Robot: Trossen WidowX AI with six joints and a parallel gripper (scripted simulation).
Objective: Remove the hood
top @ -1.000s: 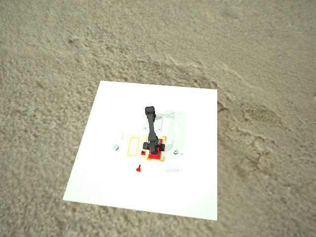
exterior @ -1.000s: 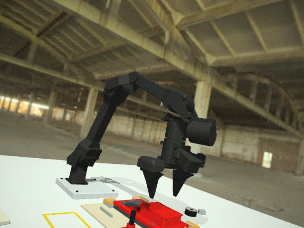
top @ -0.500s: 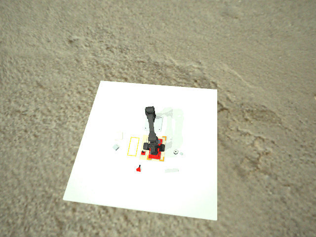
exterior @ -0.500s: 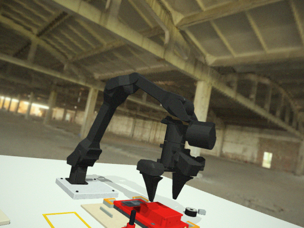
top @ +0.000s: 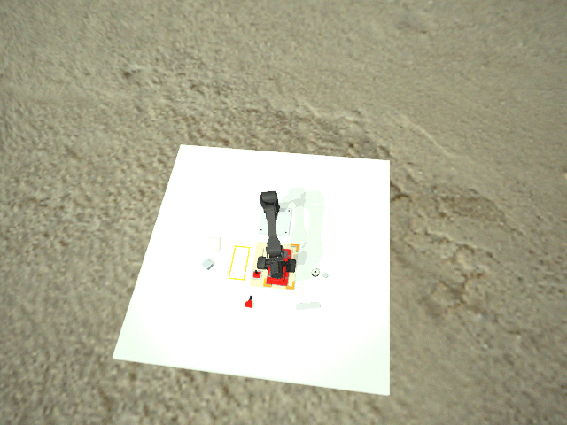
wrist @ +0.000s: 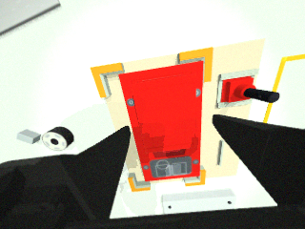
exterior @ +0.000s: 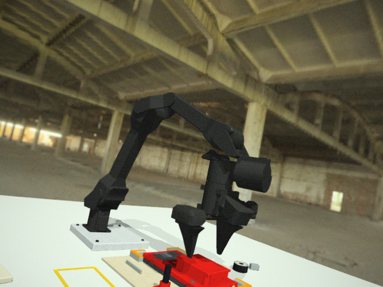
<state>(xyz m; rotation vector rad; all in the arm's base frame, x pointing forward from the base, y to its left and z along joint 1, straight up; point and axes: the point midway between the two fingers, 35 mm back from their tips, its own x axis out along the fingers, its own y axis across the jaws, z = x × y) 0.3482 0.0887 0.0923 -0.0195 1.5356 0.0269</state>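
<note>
With its fingers (exterior: pixel 189 239) spread wide and empty, the gripper (exterior: pixel 205 244) straddles the red toy car (wrist: pixel 164 129), whose hood (wrist: pixel 159 97) sits unremoved; misaligned closing could shove the car.

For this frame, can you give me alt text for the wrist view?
The open gripper hangs over a red toy car on a tan board, one dark finger on each side. A yellow outline shows at right.
</note>
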